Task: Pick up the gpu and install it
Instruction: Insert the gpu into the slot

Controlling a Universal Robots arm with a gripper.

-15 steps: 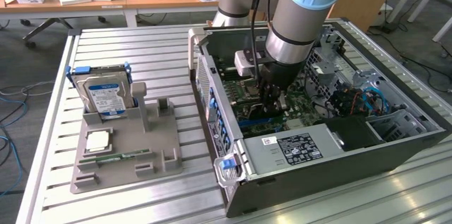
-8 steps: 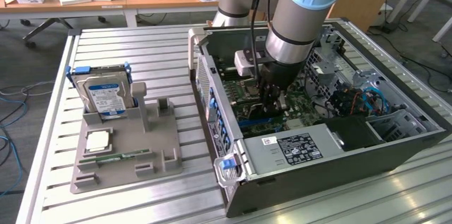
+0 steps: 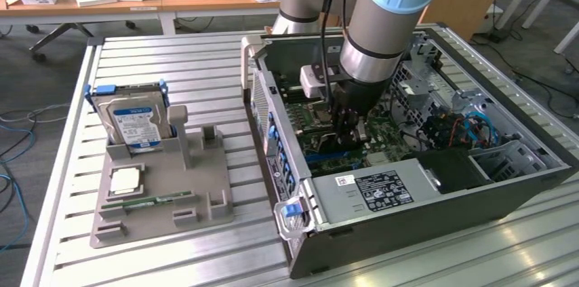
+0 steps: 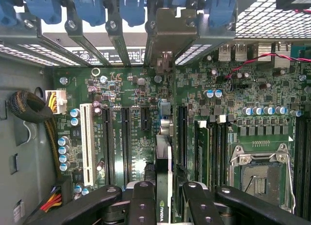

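Note:
My gripper (image 3: 348, 136) reaches down inside the open computer case (image 3: 506, 192), just above the motherboard (image 3: 316, 121). In the wrist view the gpu (image 4: 164, 152) is seen edge-on, a thin card with a green logo near the fingers (image 4: 142, 198). It stands on the motherboard (image 4: 131, 89) between the black expansion slots and the memory slots. Its metal end bracket (image 4: 165, 33) lies against the case's rear slot openings. The gripper (image 4: 166, 192) is shut on the card from both sides. Whether the card sits fully in its slot I cannot tell.
On the table at the exterior view's left, a grey holder (image 3: 163, 185) carries a hard drive (image 3: 137, 121), a processor chip (image 3: 125, 180) and a narrow memory stick (image 3: 149, 200). Inside the case are the power supply (image 3: 375, 188), cables (image 3: 452, 131) and blue slot latches (image 4: 87, 6).

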